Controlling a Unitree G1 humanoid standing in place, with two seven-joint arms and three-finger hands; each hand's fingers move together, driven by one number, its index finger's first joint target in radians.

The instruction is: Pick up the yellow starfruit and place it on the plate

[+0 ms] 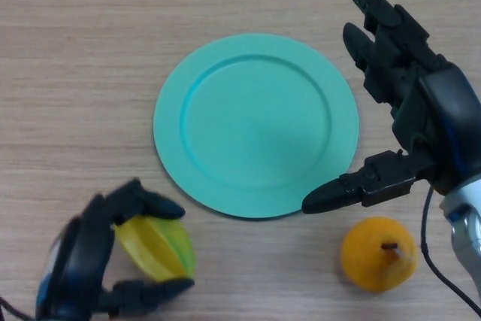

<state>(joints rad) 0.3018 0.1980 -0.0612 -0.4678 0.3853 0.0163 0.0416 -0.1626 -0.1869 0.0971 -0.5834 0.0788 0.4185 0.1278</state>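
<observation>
Table point(90, 50) is the biggest thing you see, brown wood all over. Next comes the green plate point(255, 124) in the middle, with nothing on it. Your right hand point(409, 103) is by the plate's right edge, fingers spread wide, thumb tip at the rim. Your left hand point(90, 249) is near the bottom left, curled around the yellow starfruit point(156, 248). An orange pear point(377, 255) sits bottom right.
</observation>
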